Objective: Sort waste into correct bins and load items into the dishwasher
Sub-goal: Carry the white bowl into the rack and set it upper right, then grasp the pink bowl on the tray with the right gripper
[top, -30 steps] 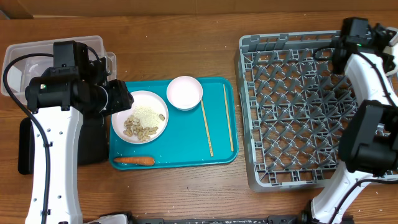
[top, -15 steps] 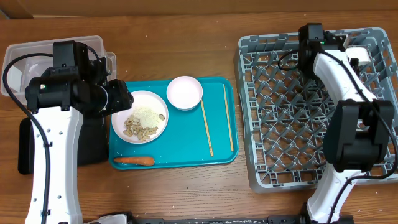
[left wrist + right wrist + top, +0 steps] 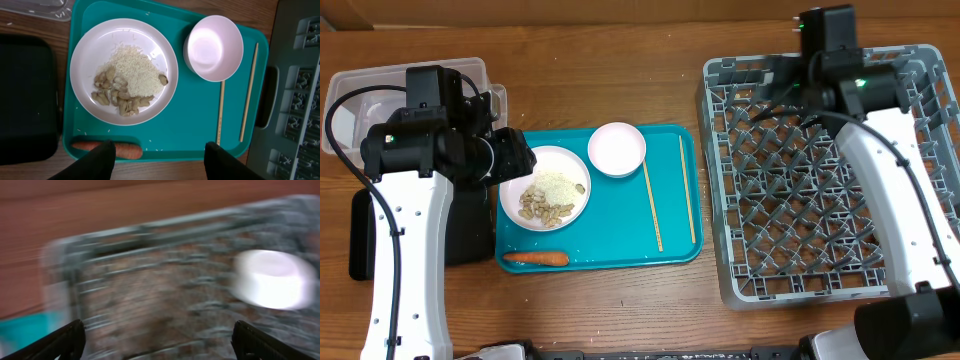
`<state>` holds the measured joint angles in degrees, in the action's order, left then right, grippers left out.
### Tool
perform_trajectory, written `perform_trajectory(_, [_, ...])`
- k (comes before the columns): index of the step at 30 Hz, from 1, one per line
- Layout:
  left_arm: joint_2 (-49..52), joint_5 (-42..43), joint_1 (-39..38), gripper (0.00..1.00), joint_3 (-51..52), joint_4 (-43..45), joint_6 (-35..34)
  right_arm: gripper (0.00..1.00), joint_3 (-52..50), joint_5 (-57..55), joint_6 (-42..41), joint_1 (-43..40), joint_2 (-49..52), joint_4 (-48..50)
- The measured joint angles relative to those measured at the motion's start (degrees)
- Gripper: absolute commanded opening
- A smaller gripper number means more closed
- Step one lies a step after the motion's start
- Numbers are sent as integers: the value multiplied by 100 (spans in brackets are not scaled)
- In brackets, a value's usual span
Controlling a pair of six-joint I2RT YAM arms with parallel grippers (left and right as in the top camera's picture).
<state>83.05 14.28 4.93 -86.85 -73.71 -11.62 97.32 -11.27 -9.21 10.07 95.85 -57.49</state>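
- Status: right gripper (image 3: 158, 326) hangs over the dish rack (image 3: 800, 200), which stands right of the teal tray (image 3: 670, 250). Its fingers are spread wide with nothing between them. This wrist view is blurred.
- First bowl (image 3: 272, 280) sits in the rack, on the side away from the teal tray.
- Left gripper (image 3: 160, 150) hangs above the teal tray's left half, fingers apart and empty.
- On the teal tray: plate (image 3: 90, 50) at the left carrying rice (image 3: 135, 75) and nuts (image 3: 107, 87); second bowl (image 3: 214, 47) just right of the plate; chopsticks (image 3: 220, 112) along the right side; carrot (image 3: 130, 149) along the robot-side edge.
- Black tray (image 3: 25, 95) lies just left of the teal tray, with the clear tub (image 3: 350, 85) behind it.
- Judgement: loading is under way, and the second bowl looks next for the right arm.
- Method: approach the bowl from the rack side and take it by the rim, one finger inside and one outside. Stay clear of the chopstick just beside it. Lift straight up before crossing to the rack.
- Risk: the plate likely needs emptying into a bin before it is loaded.
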Motion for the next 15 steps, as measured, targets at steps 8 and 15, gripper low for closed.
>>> perform_trajectory(8, [0, 0, 0, 61, 0, 2, 0, 91, 17, 2138, -4, 1080, 540, -20])
perform_trajectory(15, [0, 0, 0, 61, 0, -2, 0, 75, 15, 2485, -343, 1777, 1460, 205])
